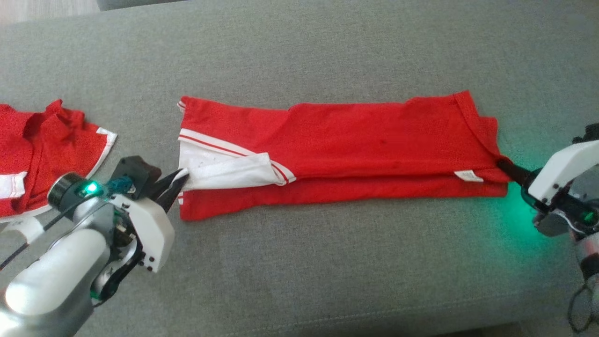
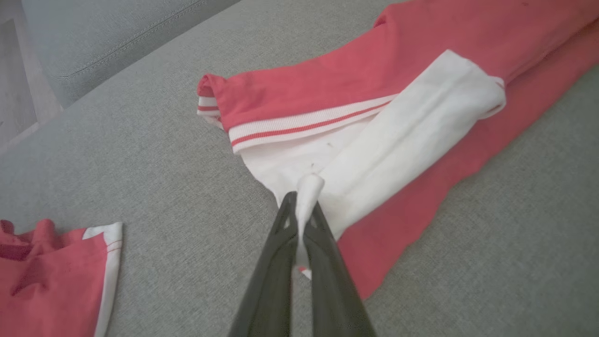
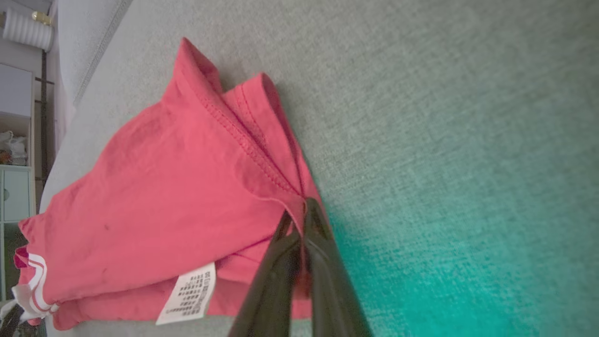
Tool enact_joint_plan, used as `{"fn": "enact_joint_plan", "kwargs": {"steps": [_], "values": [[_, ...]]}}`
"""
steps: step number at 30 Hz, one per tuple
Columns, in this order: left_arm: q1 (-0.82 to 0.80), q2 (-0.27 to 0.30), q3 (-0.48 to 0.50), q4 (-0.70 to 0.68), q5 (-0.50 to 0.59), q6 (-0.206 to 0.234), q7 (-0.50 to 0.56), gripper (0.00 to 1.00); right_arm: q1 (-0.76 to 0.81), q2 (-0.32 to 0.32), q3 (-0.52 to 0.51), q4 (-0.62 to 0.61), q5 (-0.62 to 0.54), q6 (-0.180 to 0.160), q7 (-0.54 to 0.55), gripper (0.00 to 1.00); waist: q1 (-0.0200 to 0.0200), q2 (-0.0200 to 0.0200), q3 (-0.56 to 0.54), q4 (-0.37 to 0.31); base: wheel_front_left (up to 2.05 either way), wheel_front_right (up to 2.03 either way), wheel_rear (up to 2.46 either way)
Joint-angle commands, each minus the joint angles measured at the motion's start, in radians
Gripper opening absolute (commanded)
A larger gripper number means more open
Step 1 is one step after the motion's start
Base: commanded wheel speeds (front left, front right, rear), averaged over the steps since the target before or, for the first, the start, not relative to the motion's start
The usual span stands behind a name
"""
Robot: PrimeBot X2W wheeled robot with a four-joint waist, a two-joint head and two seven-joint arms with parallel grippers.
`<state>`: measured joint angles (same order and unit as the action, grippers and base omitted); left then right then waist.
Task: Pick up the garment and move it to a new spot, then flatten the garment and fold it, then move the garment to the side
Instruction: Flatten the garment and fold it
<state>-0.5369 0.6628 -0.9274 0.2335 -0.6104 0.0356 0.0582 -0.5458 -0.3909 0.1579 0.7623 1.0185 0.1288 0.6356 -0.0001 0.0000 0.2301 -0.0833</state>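
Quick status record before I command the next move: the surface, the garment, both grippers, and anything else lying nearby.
surface: grey cushion
garment: red shirt, folded into a long strip, lying flat
left: left gripper shut on the shirt's white fabric at its left end
right: right gripper shut on the red corner at its right end
label: white care tag showing near the right end
other: second red garment, crumpled, lying apart to the left

Bright, even, diffuse light; faint shadows only. Green cast on grey upholstery [image 1: 299,262] at 4 o'clock of head view, beside right pincer [image 1: 500,164]; teal wash at 5 o'clock of right wrist view. Glare on left forearm [image 1: 28,292]. Slightly soft focus throughout.
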Motion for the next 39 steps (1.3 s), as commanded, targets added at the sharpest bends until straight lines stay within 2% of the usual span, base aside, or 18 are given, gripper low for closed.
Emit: {"fn": "enact_joint_plan", "kwargs": {"steps": [1, 3, 4, 5, 6, 12, 16, 21, 24, 27, 32, 35, 39], "values": [[-0.027, 0.041, 0.037, -0.004, 0.006, 0.009, -0.013, 0.0, 0.019, -0.01, -0.004, -0.042, -0.025, 0.002, 0.008, 0.0, 0.0001, 0.0, 0.003, -0.001, 0.0, 0.0, 0.0], [-0.029, 0.035, 0.032, 0.006, 0.012, 0.01, -0.017, 0.0, 0.03, -0.004, -0.013, -0.054, -0.048, 0.002, 0.01, 0.0, 0.0001, 0.0, 0.004, -0.001, 0.0, 0.0, 0.0], [-0.029, 0.033, 0.03, 0.012, 0.014, 0.012, -0.02, 0.0, 0.035, -0.002, -0.02, -0.059, -0.06, 0.002, 0.009, 1.0, 0.0001, 0.0, 0.003, -0.002, 0.0, 0.0, 0.0], [-0.03, 0.03, 0.03, 0.018, 0.017, 0.017, -0.025, 0.36, 0.039, 0.001, -0.029, -0.061, -0.071, 0.002, 0.01, 1.0, 0.0001, 0.0, 0.002, -0.002, 0.0, 0.0, 0.0], [-0.029, 0.026, 0.031, 0.024, 0.019, 0.023, -0.031, 1.0, 0.043, 0.004, -0.038, -0.066, -0.082, 0.002, 0.011, 1.0, 0.0001, 0.0, 0.001, -0.003, 0.0, 0.0, 0.0], [-0.018, 0.001, 0.056, 0.044, -0.004, 0.053, -0.073, 1.0, 0.053, 0.017, -0.125, -0.122, -0.134, 0.002, -0.021, 1.0, 0.0001, 0.0, -0.014, -0.008, 0.0, 0.0, 0.0], [-0.002, -0.023, 0.129, 0.032, -0.067, 0.104, -0.136, 1.0, 0.065, 0.047, -0.175, -0.216, -0.176, 0.002, -0.104, 1.0, 0.0001, 0.0, -0.028, -0.017, 0.0, 0.0, 0.0], [0.026, -0.077, 0.264, -0.012, -0.158, 0.173, -0.275, 1.0, 0.118, 0.078, -0.171, -0.396, -0.284, 0.002, -0.288, 1.0, 0.0001, 0.0, -0.041, -0.025, 0.0, 0.0, 0.0], [0.055, -0.126, 0.356, -0.052, -0.189, 0.184, -0.314, 1.0, 0.162, 0.091, -0.143, -0.489, -0.36, 0.002, -0.422, 1.0, 0.0001, 0.0, -0.05, -0.027, 0.0, 0.0, 0.0], [0.103, -0.205, 0.482, -0.121, -0.159, 0.176, -0.319, 1.0, 0.206, 0.112, -0.122, -0.543, -0.438, 0.002, -0.547, 1.0, 0.0001, 0.0, -0.054, -0.027, 0.0, 0.0, 0.0], [0.241, -0.374, 0.677, -0.192, -0.029, 0.111, -0.32, 1.0, 0.261, 0.155, -0.1, -0.566, -0.603, 0.002, -0.723, 1.0, 0.0001, 0.0, -0.057, -0.028, 0.0, 0.0, 0.0], [0.307, -0.462, 0.741, -0.184, 0.055, 0.061, -0.32, 1.0, 0.284, 0.189, -0.104, -0.544, -0.684, 0.002, -0.785, 1.0, 0.0001, 0.0, -0.058, -0.026, 0.0, 0.0, 0.0], [0.351, -0.538, 0.794, -0.148, 0.154, -0.007, -0.32, 1.0, 0.292, 0.233, -0.116, -0.5, -0.748, 0.002, -0.821, 1.0, 0.0001, 0.0, -0.052, -0.023, 0.0, 0.0, 0.0]]}}
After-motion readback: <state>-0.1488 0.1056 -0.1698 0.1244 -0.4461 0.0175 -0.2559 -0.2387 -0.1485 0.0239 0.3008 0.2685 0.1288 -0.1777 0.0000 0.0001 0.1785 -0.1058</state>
